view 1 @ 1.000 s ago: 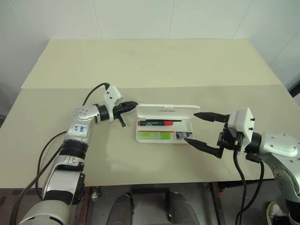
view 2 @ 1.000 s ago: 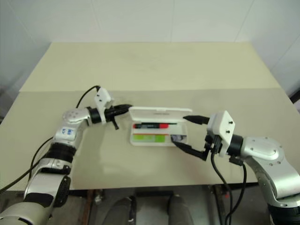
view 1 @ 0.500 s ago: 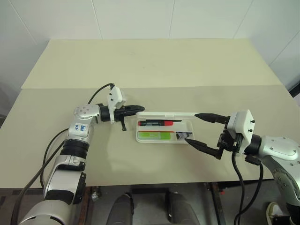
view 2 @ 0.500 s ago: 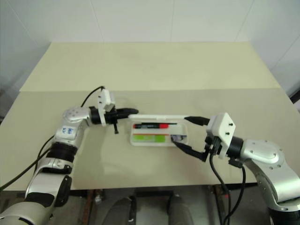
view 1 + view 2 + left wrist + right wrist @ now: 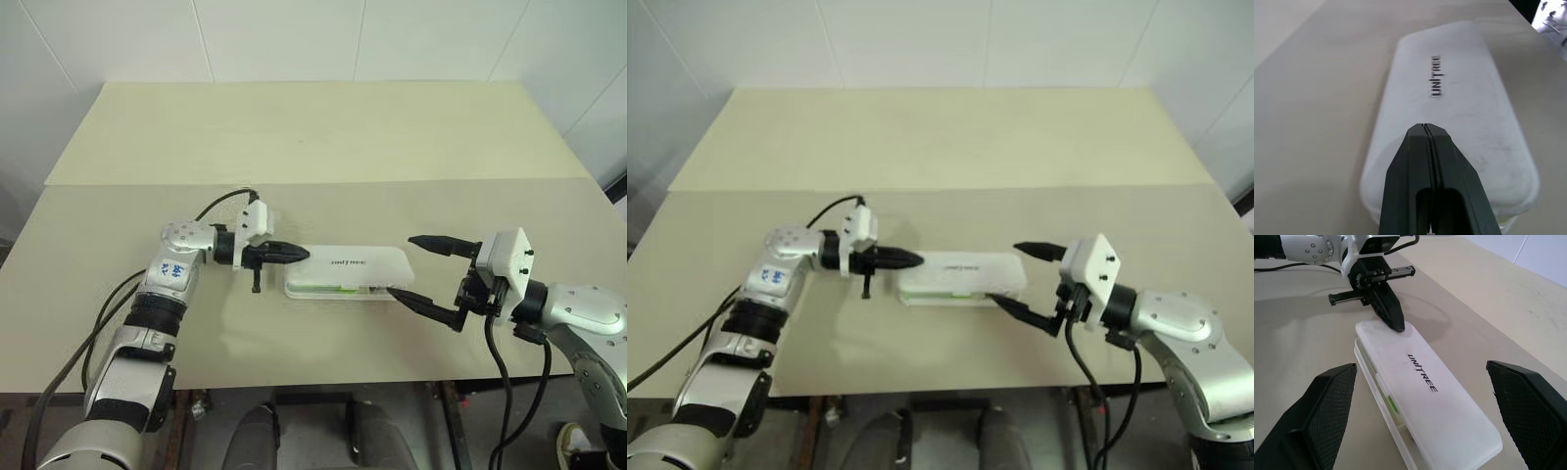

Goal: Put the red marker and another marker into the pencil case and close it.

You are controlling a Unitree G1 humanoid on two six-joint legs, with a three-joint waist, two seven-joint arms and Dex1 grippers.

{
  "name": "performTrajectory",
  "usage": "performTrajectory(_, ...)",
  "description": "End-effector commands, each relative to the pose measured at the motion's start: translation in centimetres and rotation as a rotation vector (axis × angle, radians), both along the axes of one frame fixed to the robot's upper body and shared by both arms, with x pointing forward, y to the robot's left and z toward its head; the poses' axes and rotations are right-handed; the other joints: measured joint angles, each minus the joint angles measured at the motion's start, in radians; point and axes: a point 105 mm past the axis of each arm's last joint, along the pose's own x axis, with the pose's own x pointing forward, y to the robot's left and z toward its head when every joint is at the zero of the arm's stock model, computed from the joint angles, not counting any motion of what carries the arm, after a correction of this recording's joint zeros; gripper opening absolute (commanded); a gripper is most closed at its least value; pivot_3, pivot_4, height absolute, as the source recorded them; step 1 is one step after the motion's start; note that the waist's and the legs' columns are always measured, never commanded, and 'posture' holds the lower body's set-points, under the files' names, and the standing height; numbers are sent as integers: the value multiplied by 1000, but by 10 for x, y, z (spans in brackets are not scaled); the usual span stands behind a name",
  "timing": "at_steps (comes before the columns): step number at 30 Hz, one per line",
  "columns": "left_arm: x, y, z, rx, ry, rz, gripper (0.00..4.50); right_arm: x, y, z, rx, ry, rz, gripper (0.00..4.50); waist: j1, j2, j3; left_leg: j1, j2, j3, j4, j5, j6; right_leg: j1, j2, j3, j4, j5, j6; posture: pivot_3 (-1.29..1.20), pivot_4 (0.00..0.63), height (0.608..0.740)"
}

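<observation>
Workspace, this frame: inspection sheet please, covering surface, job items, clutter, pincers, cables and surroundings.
Surface: beige table, bare apart from the case.
Job's things: pencil case lid lowered, not fully shut, green visible in the gap; markers otherwise hidden.
Clutter: nothing seen.
Pincers: left pincer shut, tip on the lid's end; right pincer open, at the case's other end.
Cables: black cable on left arm.
Surroundings: white walls.

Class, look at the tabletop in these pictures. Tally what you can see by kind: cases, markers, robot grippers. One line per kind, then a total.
Flat white hard-plastic pencil case, lid down but not fully shut: 1
Lime-green marker, a sliver showing in the gap under the lid: 1
Black two-fingered grippers: 2, the left gripper shut, the right gripper open
Total: 4
</observation>
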Motion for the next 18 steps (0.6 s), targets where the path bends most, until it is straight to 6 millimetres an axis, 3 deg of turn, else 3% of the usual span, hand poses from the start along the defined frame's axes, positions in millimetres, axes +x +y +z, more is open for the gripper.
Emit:
performTrajectory(1, -6, -6, -7, 80, 0, -46, 35, -7, 1, 14, 0, -61, -3, 4500, 0, 0, 0, 0, 0, 0, 0, 0, 0, 0, 0, 0, 0, 0, 0, 0, 150, 740)
performTrajectory(8, -6, -24, -6, 153, 15, -86, 35, -8, 4, 13, 12, -59, -12, 4500, 0, 0, 0, 0, 0, 0, 0, 0, 0, 0, 0, 0, 0, 0, 0, 0, 150, 740)
performTrajectory(18, -8, -33, 7, 258, -13, -120, 35, -7, 6, 12, 28, -64, -30, 4500, 1, 0, 0, 0, 0, 0, 0, 0, 0, 0, 0, 0, 0, 0, 0, 0, 150, 740)
